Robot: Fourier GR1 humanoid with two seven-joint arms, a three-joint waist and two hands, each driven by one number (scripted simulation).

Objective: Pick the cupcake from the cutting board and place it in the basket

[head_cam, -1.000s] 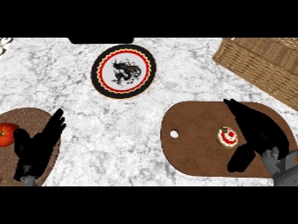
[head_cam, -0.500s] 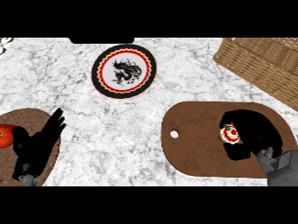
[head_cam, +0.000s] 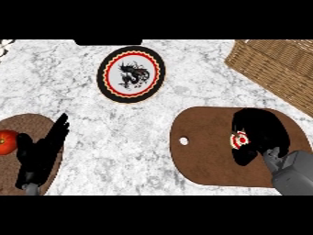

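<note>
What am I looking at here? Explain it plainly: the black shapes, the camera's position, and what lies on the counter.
The view looks steeply down from a humanoid robot's head at a marble counter. The black shapes are its hands. The left hand rests open beside a tomato on a round brown mat. The right hand curls over the cupcake on the cutting board; whether the fingers grip it yet is unclear. A decorated plate lies up the middle, a wicker basket at upper right.

A single head view looks steeply down on the desk (head_cam: 186, 92) from above the robot, close enough that the left hand (head_cam: 40, 153) and right hand (head_cam: 260, 133) enter at the lower edge.
</note>
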